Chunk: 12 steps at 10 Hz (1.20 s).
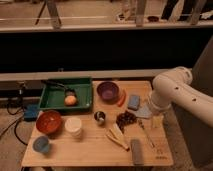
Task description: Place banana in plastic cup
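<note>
— Where is your hand now?

— My hand (154,118) hangs at the end of my white arm, above the right edge of the bench (90,151), about halfway between the far and the near side. It is just to the right of a blue sponge (134,101). It holds nothing that I can make out. If it is apart or together, I cannot tell.

— And the banana?

— The banana (117,136) lies flat on the bench, a little right of the middle and toward the near edge. It points slantwise. It is apart from my hand, to the near-left of it. A dark bunch of grapes (126,119) lies just behind it, and a small metal cup (100,117) stands to the left of the grapes.

— The plastic cup?

— The plastic cup (41,144) stands upright in the near left corner, well apart from the banana. Behind it is a red-orange bowl (49,121), and beside that bowl a cream-white cup (74,126).

— What more is on the bench?

— A green tray (50,96) at the far left holds an orange ball (70,100). A purple bowl (108,91) stands at the far edge, with an orange stick (121,98) just right of it. A grey block (136,150) lies at the near edge.
</note>
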Tool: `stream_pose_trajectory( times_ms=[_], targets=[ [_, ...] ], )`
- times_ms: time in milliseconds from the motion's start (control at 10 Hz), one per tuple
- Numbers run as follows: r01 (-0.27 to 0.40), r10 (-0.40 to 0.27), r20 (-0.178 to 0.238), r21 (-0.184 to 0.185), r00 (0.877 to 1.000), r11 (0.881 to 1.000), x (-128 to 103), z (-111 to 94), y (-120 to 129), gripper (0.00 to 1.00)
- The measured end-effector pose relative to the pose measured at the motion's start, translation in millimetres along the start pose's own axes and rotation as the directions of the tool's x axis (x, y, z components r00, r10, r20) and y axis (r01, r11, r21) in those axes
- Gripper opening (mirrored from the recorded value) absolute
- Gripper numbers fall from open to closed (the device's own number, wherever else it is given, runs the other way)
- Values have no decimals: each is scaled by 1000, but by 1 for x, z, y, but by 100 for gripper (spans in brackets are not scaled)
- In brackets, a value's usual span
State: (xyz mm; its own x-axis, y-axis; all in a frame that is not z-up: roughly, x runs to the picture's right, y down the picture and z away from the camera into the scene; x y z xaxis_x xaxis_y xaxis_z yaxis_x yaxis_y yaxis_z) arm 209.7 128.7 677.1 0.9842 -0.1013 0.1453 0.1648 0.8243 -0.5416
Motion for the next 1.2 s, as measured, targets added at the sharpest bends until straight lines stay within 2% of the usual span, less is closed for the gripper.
stream_pose_trajectory(
  times_ms=[300, 600, 900, 1200],
  targets=[
    [62, -62, 3, 0, 998, 998, -26, 9, 7, 80],
    [85, -85, 8, -3, 996, 996, -36, 14, 13, 80],
    [93, -93, 35, -11, 995, 996, -68, 27, 21, 80],
    [98, -97, 38, -20, 995, 995, -73, 36, 27, 80]
  ],
)
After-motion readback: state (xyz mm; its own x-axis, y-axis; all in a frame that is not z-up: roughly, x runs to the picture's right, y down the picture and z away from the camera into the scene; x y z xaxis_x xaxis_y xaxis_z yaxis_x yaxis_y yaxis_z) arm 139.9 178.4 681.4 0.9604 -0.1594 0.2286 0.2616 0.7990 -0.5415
